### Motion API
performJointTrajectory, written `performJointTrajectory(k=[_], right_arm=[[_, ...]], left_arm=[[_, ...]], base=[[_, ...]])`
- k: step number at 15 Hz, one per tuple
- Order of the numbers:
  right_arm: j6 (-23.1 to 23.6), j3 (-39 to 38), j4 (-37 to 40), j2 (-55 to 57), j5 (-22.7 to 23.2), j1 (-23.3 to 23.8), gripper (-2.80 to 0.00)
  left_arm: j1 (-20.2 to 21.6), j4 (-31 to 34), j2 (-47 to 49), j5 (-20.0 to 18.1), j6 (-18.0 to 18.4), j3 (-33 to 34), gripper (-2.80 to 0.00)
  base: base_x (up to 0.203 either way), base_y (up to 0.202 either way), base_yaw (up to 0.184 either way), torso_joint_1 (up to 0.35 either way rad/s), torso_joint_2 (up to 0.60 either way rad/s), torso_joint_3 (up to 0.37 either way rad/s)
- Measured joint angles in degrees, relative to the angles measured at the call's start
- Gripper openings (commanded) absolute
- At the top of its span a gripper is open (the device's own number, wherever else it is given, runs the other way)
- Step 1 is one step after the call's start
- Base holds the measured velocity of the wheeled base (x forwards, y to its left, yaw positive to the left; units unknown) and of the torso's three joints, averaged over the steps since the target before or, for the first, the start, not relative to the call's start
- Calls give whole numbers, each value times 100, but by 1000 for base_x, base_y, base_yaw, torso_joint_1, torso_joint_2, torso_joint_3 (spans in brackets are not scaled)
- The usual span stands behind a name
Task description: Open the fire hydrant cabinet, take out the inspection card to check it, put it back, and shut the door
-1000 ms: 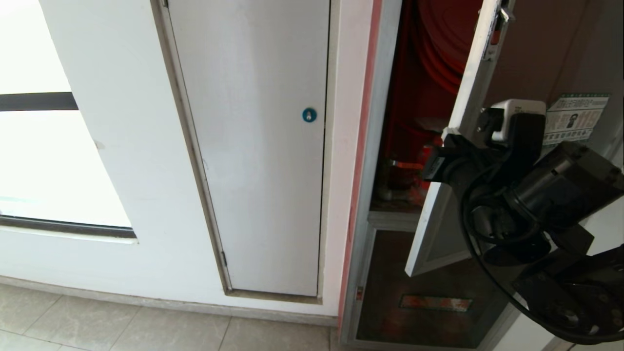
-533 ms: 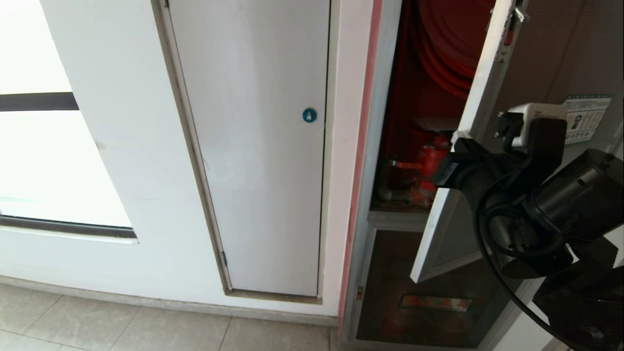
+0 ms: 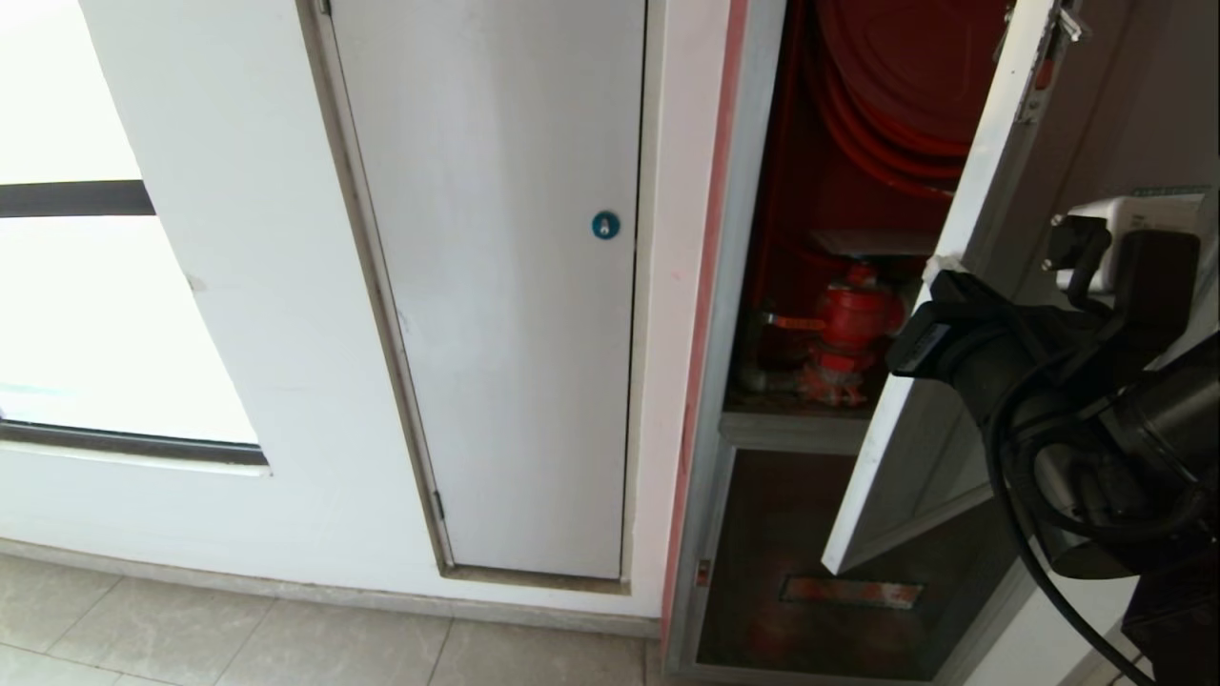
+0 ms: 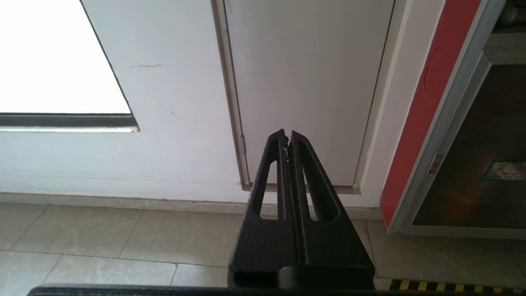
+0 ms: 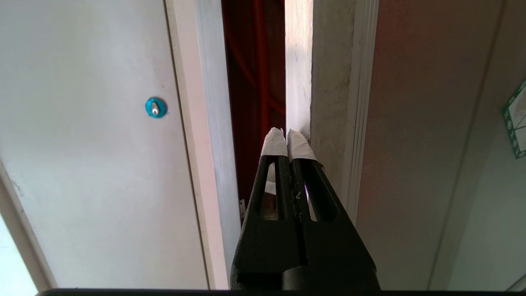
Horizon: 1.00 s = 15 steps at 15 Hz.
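The fire hydrant cabinet [image 3: 753, 238] stands at the right with its red inside showing. The door [image 3: 982, 191] hangs partly open, its free edge swung out to the right. My right gripper [image 3: 939, 272] is shut, its white-taped tips [image 5: 285, 137] resting against the door's pale free edge [image 5: 298, 61] and holding nothing. Inside sit the red hose reel [image 3: 905, 76] and the red valve [image 3: 853, 324]. Just above the valve lies a pale flat sheet, the inspection card [image 3: 867, 241]. My left gripper [image 4: 287, 135] is shut and parked low, pointing at the wall base.
A plain white panel with a blue round lock [image 3: 604, 225] is left of the cabinet. Below the door is a shorter dark pane with a red strip [image 3: 851, 592]. A bright window [image 3: 95, 314] is far left, above the tiled floor [image 3: 286, 638].
The door has swung wider to the right, and my right gripper has gone with its edge. More of the valve and hose reel shows now.
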<state>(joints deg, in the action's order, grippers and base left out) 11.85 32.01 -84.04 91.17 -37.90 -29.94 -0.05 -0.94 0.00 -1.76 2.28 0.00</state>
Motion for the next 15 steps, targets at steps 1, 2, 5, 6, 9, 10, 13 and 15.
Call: performJointTrajectory(k=[1, 2, 5, 6, 9, 10, 13, 15], right_arm=[[4, -69, 3, -99, -12, -12, -280], [2, -120, 4, -189, -22, -29, -280], [27, -309, 0, -447, -47, -75, -280], [55, -382, -7, -517, -74, -90, -280], [83, -553, -11, -727, -167, -172, -280], [104, -594, -7, -806, -190, -184, -280], [202, -730, 0, -1042, -233, -210, -280], [210, -823, -7, -1151, -347, -219, -280]], left_arm=[[0, 0, 0, 0, 0, 0, -280], [0, 0, 0, 0, 0, 0, -280], [0, 0, -2, 2, 0, 0, -280], [0, 0, 0, 0, 0, 0, -280], [0, 0, 0, 2, -2, 0, -280], [0, 0, -2, 0, 0, 0, -280], [0, 0, 0, 0, 0, 0, -280], [0, 0, -2, 2, -1, 0, -280]], base=[[0, 0, 0, 0, 0, 0], [0, 0, 0, 0, 0, 0], [0, 0, 0, 0, 0, 0], [0, 0, 0, 0, 0, 0], [0, 0, 0, 0, 0, 0], [0, 0, 0, 0, 0, 0], [0, 0, 0, 0, 0, 0], [0, 0, 0, 0, 0, 0]])
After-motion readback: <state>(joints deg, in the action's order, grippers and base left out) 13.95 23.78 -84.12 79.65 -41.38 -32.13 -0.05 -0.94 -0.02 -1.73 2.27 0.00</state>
